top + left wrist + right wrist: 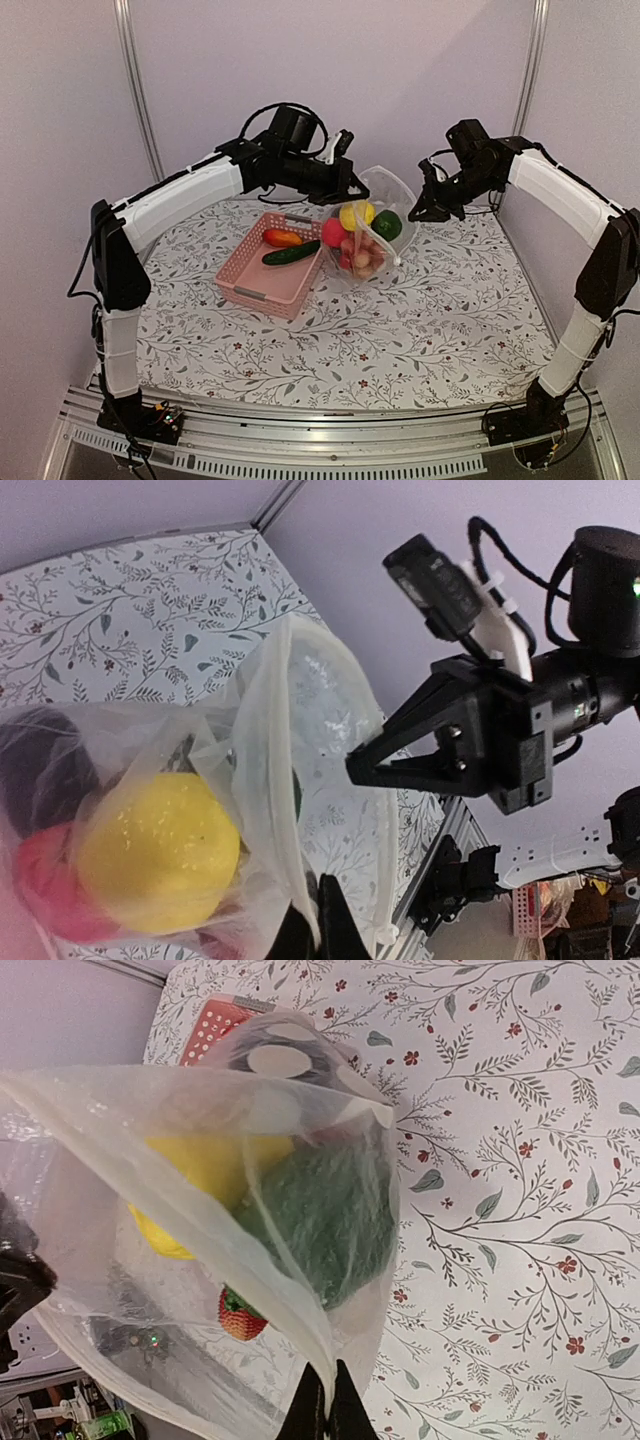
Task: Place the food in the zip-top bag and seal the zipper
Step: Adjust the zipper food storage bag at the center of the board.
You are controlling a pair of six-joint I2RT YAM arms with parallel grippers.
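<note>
The zip-top bag [372, 215] is stood on the counter [420, 320], just beside the pink basket [240, 290]. Its mouth is held up and wide open by two pinches. The left hand [318, 925] is shut tight on one side of the mouth edge, with the thin plastic caught between its fingers. The right hand [327, 1405] is clamped on the other side in the same way. The two sides are pulled apart like this so that a hole is made at the top and food can be dropped in.

Some food is already inside. A yellow piece [160, 850], a green piece [320, 1220] and a red piece [40, 890] can be seen through the clear plastic. They are piled at the bottom, which helps the bag to stand. A cucumber [292, 254] and an orange-red piece [283, 237] are lying in the basket, so the filling is judged to be only partly done.

The zipper [262, 780] is not pressed shut. Both hands are taken up by the bag, so one will likely have to let go before the last pieces can be picked up. The mouth could then flop closed.
</note>
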